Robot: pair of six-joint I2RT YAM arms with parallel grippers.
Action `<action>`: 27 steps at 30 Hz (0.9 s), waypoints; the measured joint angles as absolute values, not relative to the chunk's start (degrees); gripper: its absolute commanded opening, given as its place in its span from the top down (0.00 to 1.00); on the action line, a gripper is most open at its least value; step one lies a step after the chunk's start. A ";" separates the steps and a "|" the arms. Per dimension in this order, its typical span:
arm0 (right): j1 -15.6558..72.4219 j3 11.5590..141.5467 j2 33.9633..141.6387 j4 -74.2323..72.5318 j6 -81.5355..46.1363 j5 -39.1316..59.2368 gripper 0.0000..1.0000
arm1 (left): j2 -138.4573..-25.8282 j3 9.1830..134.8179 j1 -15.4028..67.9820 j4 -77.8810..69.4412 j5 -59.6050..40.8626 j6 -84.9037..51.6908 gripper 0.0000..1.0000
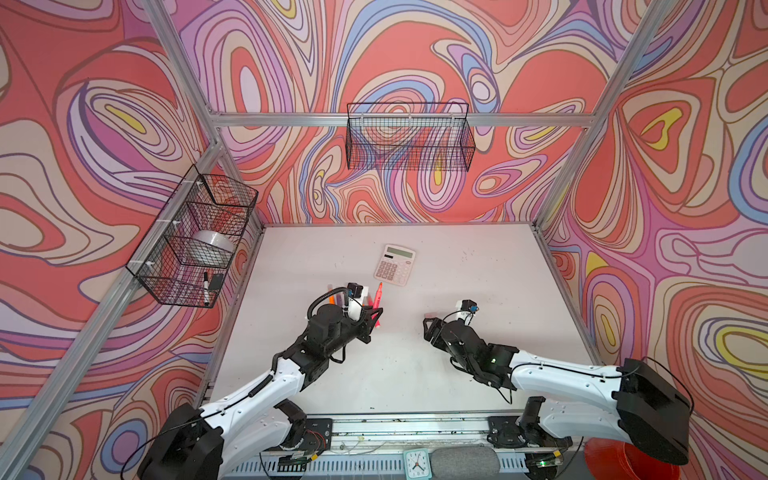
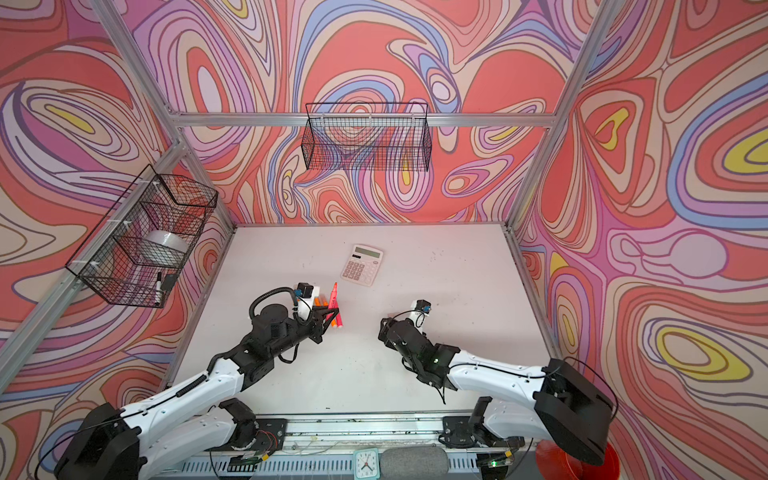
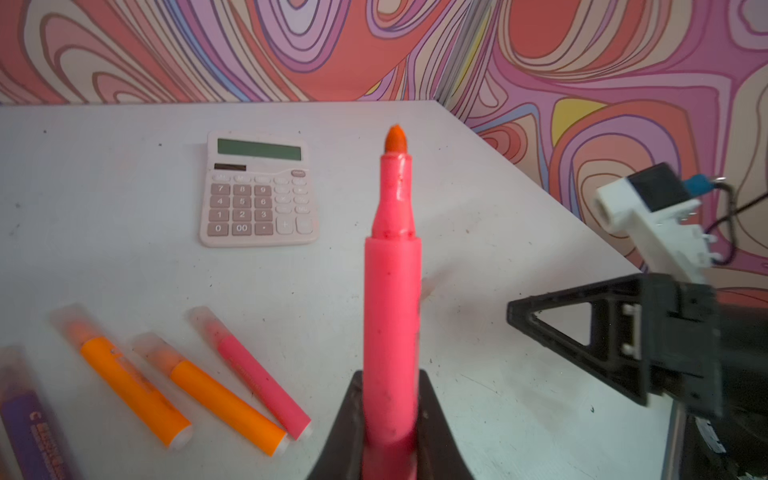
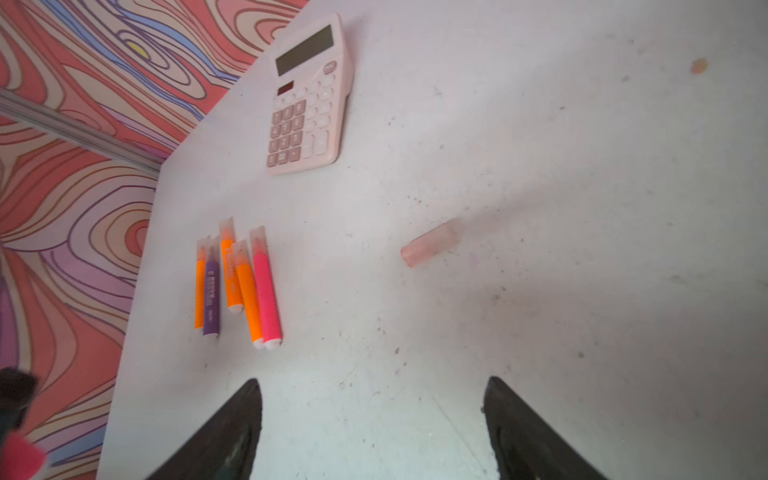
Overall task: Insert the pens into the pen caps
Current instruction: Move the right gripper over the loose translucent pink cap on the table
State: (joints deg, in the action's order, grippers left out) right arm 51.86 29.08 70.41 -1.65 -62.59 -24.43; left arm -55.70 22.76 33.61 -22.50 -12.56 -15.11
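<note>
In both top views, the left fingers (image 1: 369,318) squeezed a pink pen (image 2: 333,299) that pointed toward the calculator (image 1: 395,264). In the left wrist view, the pen's tip was bare. In the right wrist view, the right fingers (image 4: 226,428) were spread wide apart and held nothing. A loose cap (image 4: 430,243) lay on the desk (image 4: 540,166) in front of them, well apart from five capped pens (image 4: 237,286).

Left claw (image 3: 391,376) tight, right claw (image 4: 372,381) wide apart — both low, angled toward each other.
</note>
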 measured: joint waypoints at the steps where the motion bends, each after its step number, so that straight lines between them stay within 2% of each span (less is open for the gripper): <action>1: 50.78 29.08 71.29 -1.65 -62.39 -23.59 0.15 | -54.54 22.48 33.63 -23.09 -12.71 -14.46 1.00; 7: 48.01 32.27 79.05 -1.76 -60.62 -20.03 0.16 | -52.38 22.37 33.69 -24.16 -12.62 -12.32 1.00; 19: 44.29 45.23 98.15 -4.08 -56.53 -16.53 0.25 | -52.90 22.39 33.69 -23.31 -11.31 -12.01 1.00; 27: 43.64 50.46 103.00 -4.23 -54.41 -17.69 0.26 | -53.36 22.39 33.69 -23.38 -11.35 -12.05 1.00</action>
